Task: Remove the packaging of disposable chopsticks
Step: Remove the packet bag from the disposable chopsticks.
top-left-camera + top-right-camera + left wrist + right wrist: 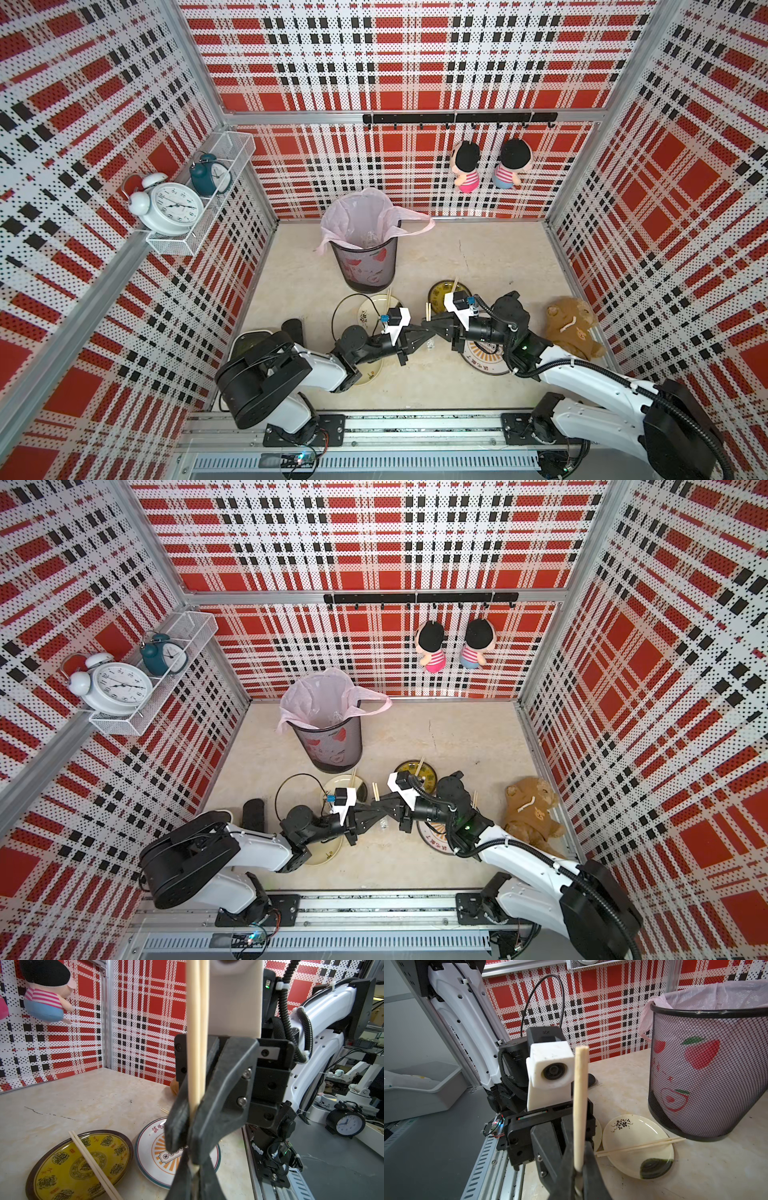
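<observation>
Clamping 1 chopstick pair (195,1043), left hand (194,1180), right hand (187,1142), both closed.

You're looking into a booth of perforated walls (415,62) printed in red, black and white plaid, framed in aluminium. Your bench (478,249) is pale beige marble with a thin dark crack (41,1112). A white wire shelf (170,245) hangs on a side wall; a black hook rail (457,118) crosses the back wall. The light is even.

Beige tabletop (478,257) carries plates (436,295), mesh bin (365,270) and teddy (569,328).
</observation>
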You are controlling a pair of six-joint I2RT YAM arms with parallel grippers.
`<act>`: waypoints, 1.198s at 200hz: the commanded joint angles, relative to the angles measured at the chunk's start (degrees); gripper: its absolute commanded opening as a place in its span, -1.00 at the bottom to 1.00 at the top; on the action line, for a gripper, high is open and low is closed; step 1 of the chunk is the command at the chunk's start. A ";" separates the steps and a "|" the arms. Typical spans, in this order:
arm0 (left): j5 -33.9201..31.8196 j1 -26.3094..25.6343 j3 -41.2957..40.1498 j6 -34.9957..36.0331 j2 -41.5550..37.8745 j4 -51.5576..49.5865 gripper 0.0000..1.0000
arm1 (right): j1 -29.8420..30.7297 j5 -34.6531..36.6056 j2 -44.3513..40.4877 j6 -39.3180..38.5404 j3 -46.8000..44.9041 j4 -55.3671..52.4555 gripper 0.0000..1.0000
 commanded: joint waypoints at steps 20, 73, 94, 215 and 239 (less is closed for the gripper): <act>-1.81 -0.31 -2.52 -0.73 3.87 -4.45 -0.80 | -0.19 -1.45 -1.47 -1.36 4.52 5.65 -1.00; -2.74 -0.65 -3.18 -0.52 4.52 -4.44 -0.74 | -0.36 -0.84 -2.01 -1.82 5.54 4.58 -1.00; -3.59 -0.66 -3.36 -0.44 4.13 -5.41 -0.74 | -0.45 -0.75 -2.09 -1.91 5.57 4.49 -1.00; -5.52 -0.28 -5.12 -1.19 3.19 -4.72 -0.96 | -0.80 1.00 -3.84 -2.08 7.63 2.85 -1.00; -6.26 0.65 -6.58 -2.76 -1.54 -3.20 -1.00 | -0.81 5.16 -4.03 -0.93 6.43 3.18 -1.00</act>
